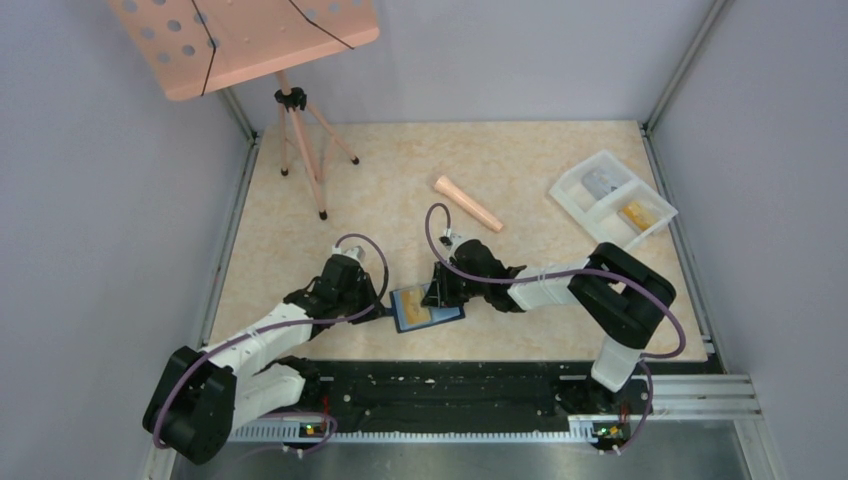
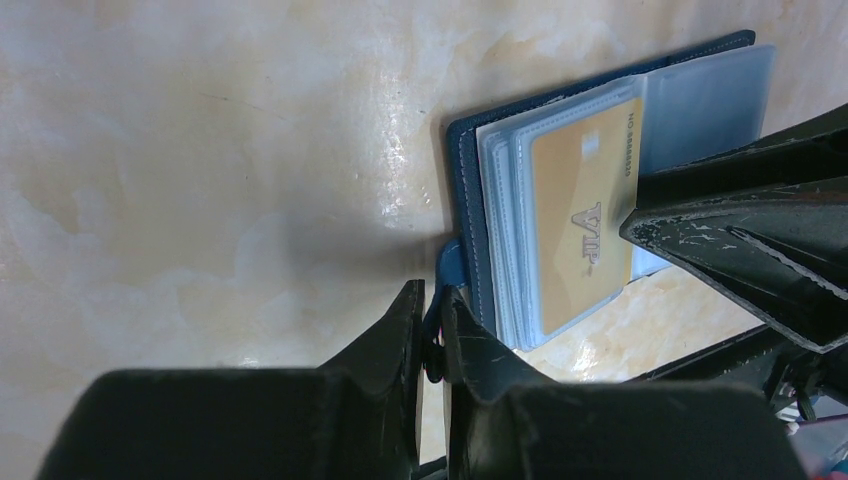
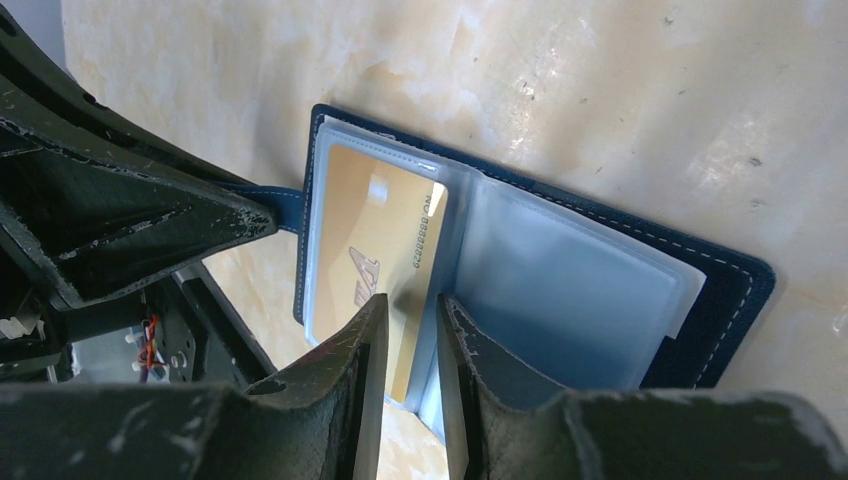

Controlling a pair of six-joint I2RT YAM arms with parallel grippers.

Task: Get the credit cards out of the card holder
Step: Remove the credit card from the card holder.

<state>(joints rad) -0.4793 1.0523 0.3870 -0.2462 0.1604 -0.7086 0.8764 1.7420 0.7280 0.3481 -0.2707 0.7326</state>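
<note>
The card holder [image 1: 428,307] lies open on the table between my two grippers, navy outside [image 3: 720,290] with clear pale-blue sleeves. A tan-gold credit card [image 2: 585,220] sits in the top sleeve, one end poking past the sleeve's edge [image 3: 370,230]. My left gripper [image 2: 432,292] is shut on the holder's short blue tab [image 2: 447,265] at its left edge [image 1: 385,310]. My right gripper [image 3: 412,298] hangs over the holder's middle [image 1: 437,295]. Its jaws stand narrowly open astride the gold card's edge, with a gap showing between them. Other credit cards in the holder are hidden.
A white two-compartment tray [image 1: 565,195] at the back right holds a gold card [image 1: 637,213] and a grey one [image 1: 600,183]. A peach cone-shaped stick [image 1: 467,203] lies behind the holder. A tripod stand [image 1: 300,140] with a peach perforated board stands at the back left.
</note>
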